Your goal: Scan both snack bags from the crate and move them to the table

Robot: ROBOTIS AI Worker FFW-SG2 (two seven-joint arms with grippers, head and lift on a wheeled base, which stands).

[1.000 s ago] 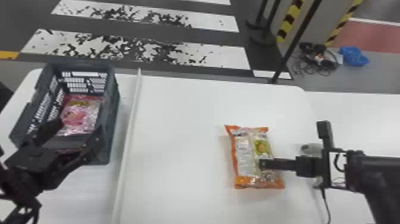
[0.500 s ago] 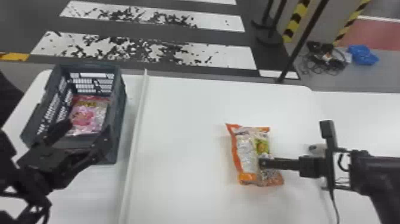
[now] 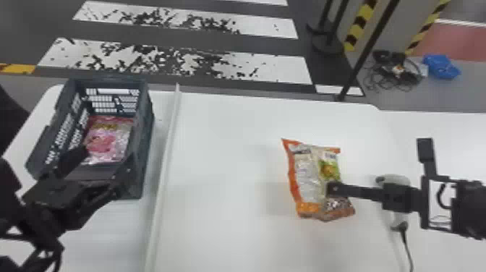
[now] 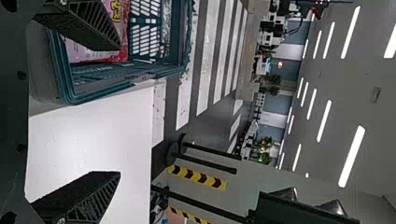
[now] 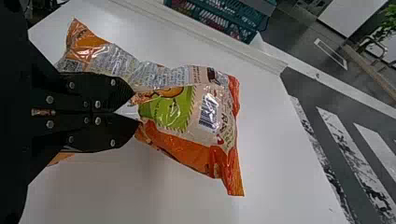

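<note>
- The right gripper point(image 5: 135, 108) has its fingers nearly together, pinching the orange snack bag point(image 3: 307, 173) across its middle; that grip seems chosen to leave the printed end and its barcode point(image 5: 208, 112) free for reading.
- The bag is over the table side of the white rail point(image 3: 168, 144); whether any of it bears on the surface, I cannot tell.
- Beside the right arm is a pale corded device point(image 3: 397, 179), probably the scanner, placed so that the bag need travel only a little to be read. Its cable point(image 3: 408, 246) trails toward the near side.
- The left gripper point(image 4: 114, 110) has its fingers wide apart with nothing between them, at the near end of the crate point(image 3: 146, 123), handy for the pink snack bag point(image 3: 108, 141) lying inside.
- The white table point(image 3: 224, 181) has a smooth, plain top, the rail parting crate from work area.
- Beyond it, the dark floor carries worn white crossing stripes point(image 3: 180, 65); a blue bundle point(image 3: 441, 67) lies near a tangle of dark cords point(image 3: 397, 72).
</note>
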